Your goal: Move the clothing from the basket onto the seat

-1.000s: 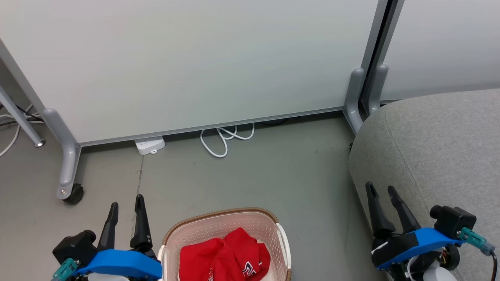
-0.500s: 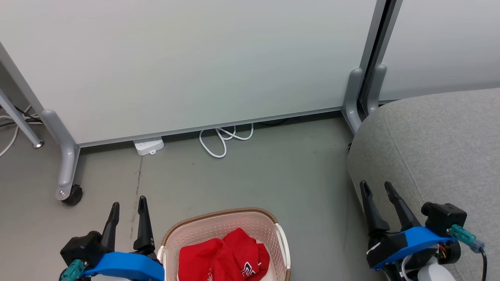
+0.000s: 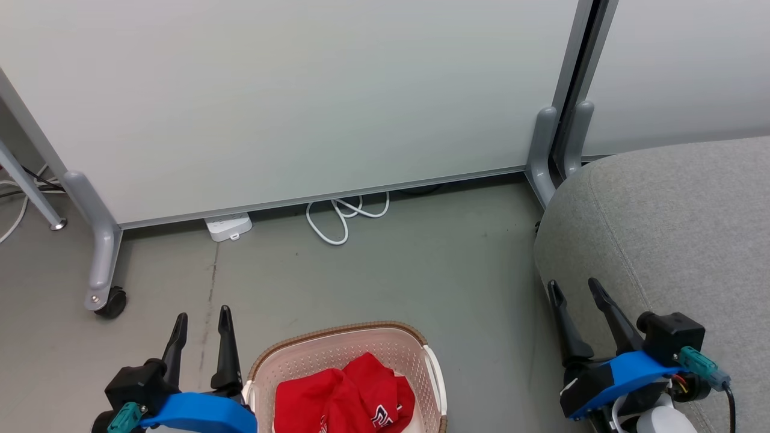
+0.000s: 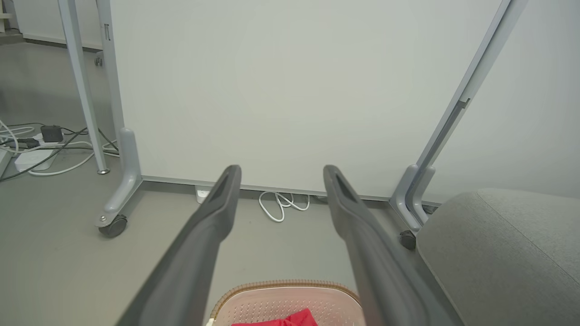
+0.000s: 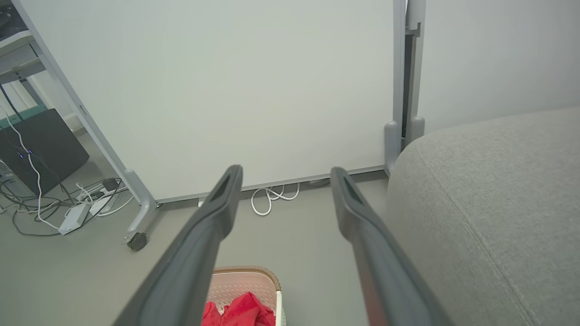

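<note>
So, nothing lifted yet: both claws empty, all the clothing in the basket.

The large grey seat (image 3: 674, 228) is filling the right of the frame. The much smaller cream basket (image 3: 337, 329) sits on the floor (image 3: 385, 270) at bottom centre, and the red clothing (image 3: 337, 397) lies bunched inside it, none on the seat. To do the first pick well, I'd say a claw should come down over the middle of the heap, clear of the brown rim, and pinch a thick fold so one garment lifts whole. The left claw (image 3: 203, 313) hovers at lower left, just beside the basket, fingers pointing up the frame, spread wide and holding nothing. The right claw (image 3: 571, 282) hangs at lower right against the seat's left edge, equally wide and empty.
</note>
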### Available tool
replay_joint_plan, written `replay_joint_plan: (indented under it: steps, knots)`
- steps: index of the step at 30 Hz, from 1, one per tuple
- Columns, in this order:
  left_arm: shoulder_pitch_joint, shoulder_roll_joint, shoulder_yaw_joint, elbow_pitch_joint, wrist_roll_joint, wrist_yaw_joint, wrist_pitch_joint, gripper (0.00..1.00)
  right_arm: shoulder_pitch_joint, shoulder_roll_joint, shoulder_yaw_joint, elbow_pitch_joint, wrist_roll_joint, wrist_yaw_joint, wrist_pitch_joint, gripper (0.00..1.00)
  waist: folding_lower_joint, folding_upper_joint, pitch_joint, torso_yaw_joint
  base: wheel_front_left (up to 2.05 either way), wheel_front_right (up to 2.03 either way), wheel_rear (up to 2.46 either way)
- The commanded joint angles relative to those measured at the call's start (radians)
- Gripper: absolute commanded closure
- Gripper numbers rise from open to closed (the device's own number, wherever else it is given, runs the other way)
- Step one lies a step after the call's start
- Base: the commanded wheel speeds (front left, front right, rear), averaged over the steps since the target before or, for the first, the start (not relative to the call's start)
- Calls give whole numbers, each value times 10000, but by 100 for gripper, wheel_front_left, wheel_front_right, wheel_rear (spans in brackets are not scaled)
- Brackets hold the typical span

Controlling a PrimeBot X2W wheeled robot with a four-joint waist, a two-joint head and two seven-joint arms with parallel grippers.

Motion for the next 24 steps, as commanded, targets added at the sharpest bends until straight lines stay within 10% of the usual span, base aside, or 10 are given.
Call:
replay_joint_plan:
  steps: [1,24]
  knots:
    - [-80,45,-38,10,188,27,-93,0,-206,-72,30,10,-249,21,-51,0,0,0,-4,2,0,0,0]
    - [-13,46,-87,105,956,57,-363,0,-188,-79,172,96,-1201,16,-295,0,0,0,-49,46,0,0,0]
